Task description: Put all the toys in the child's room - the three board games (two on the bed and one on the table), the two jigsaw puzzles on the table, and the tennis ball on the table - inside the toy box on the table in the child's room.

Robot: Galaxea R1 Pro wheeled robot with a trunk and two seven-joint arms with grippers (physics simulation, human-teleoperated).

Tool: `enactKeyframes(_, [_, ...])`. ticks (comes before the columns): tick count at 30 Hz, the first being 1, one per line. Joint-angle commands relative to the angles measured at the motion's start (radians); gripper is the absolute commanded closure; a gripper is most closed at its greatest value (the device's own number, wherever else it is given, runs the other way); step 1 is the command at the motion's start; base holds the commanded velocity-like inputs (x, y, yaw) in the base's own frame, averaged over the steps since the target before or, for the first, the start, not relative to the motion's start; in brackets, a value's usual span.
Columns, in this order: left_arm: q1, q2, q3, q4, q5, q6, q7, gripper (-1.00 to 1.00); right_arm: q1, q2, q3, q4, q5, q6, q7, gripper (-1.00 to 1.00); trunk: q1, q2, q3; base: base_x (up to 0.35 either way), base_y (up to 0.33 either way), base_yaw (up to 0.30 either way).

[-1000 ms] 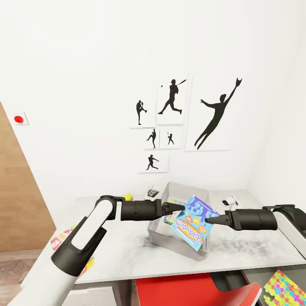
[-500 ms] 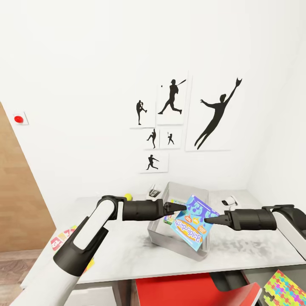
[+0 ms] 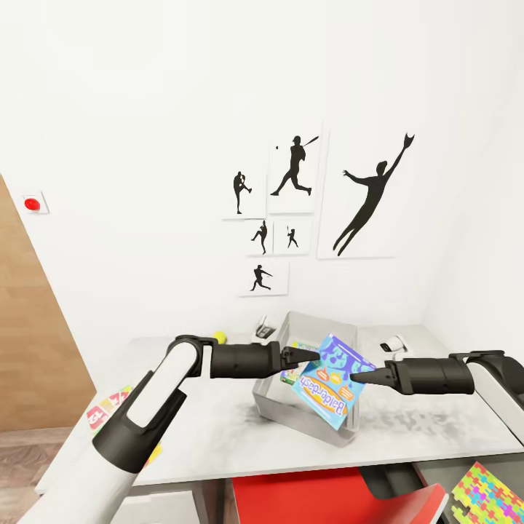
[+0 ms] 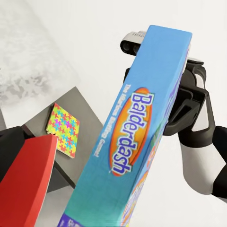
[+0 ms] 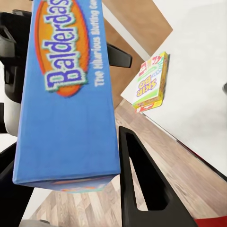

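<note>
- Fingers of the right arm are holding a blue rectangular Balderdash board game box point(image 3: 332, 380) between them near the middle of the head view, lower half of the frame; the left gripper point(image 3: 309, 355) is open near its upper left edge and the right gripper point(image 3: 358, 377) is meeting its right face.
- The left gripper's own fingers are wide; the box is being squeezed between the right gripper's fingers.
- The box is hanging tilted, above the open grey rectangular toy box point(image 3: 309, 325) that is sitting on the pale marbled bench point(image 3: 218, 429).
- Another colourful box point(image 3: 291, 372) is lying inside the toy box, half hidden behind the left gripper.
- A small yellow tennis ball point(image 3: 218, 337) is resting on the bench near the wall, left of the toy box.
- A multicoloured jigsaw puzzle point(image 3: 486, 492) is showing at the lower right corner of the head view, and again in the left wrist view point(image 4: 63, 129).
- A green and red Skip-Bo game box point(image 5: 152, 83) is lying at the bench edge in the right wrist view; it is peeking out at the left of the head view point(image 3: 108, 406), behind the left arm.
- A red chair point(image 3: 327, 498) is standing at the bottom centre, below the bench.
</note>
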Motion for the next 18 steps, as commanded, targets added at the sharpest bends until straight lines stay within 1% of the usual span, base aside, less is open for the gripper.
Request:
enactKeyframes(1, [-0.001, 0.001, -0.001, 0.0, 0.008, 0.001, 0.007, -1.0, -0.001, -0.001, 0.001, 0.0, -0.003, 0.006, 0.002, 1.0, 0.001, -0.002, -0.002, 0.0, 0.0, 0.0])
enactKeyframes(5, [0.0, 0.0, -0.002, 0.013, 0.009, 0.002, 0.008, -1.0, -0.001, -0.002, 0.001, 0.003, -0.003, 0.006, 0.002, 1.0, 0.001, -0.002, -0.002, 0.0, 0.0, 0.0])
enactKeyframes(8, [0.0, -0.001, -0.018, 0.021, 0.01, 0.003, 0.007, -1.0, -0.001, -0.003, 0.001, 0.006, -0.003, 0.006, 0.002, 1.0, 0.001, -0.002, -0.002, 0.0, 0.0, 0.0])
enactKeyframes(9, [0.0, -0.001, -0.018, 0.021, 0.01, 0.003, 0.007, -1.0, -0.001, -0.003, 0.001, 0.006, -0.003, 0.006, 0.002, 1.0, 0.001, -0.002, -0.002, 0.0, 0.0, 0.0])
enactKeyframes(12, [-0.001, -0.002, -0.051, 0.025, 0.01, 0.003, 0.005, -1.0, -0.002, -0.003, 0.001, 0.008, -0.003, 0.006, 0.002, 1.0, 0.001, -0.002, -0.002, 0.0, 0.0, 0.0])
enactKeyframes(13, [-0.001, -0.002, -0.051, 0.025, 0.01, 0.003, 0.005, -1.0, -0.002, -0.003, 0.001, 0.008, -0.003, 0.006, 0.002, 1.0, 0.001, -0.002, -0.002, 0.0, 0.0, 0.0])
enactKeyframes(16, [-0.003, -0.002, -0.073, 0.027, 0.01, 0.004, 0.005, -1.0, -0.002, -0.004, 0.001, 0.008, -0.003, 0.006, 0.003, 1.0, 0.001, -0.002, -0.002, 0.0, 0.0, 0.0])
enactKeyframes(18, [-0.003, -0.002, -0.077, 0.027, 0.011, 0.004, 0.004, -1.0, -0.002, -0.004, 0.001, 0.009, -0.003, 0.006, 0.003, 1.0, 0.001, -0.002, -0.002, 0.0, 0.0, 0.0])
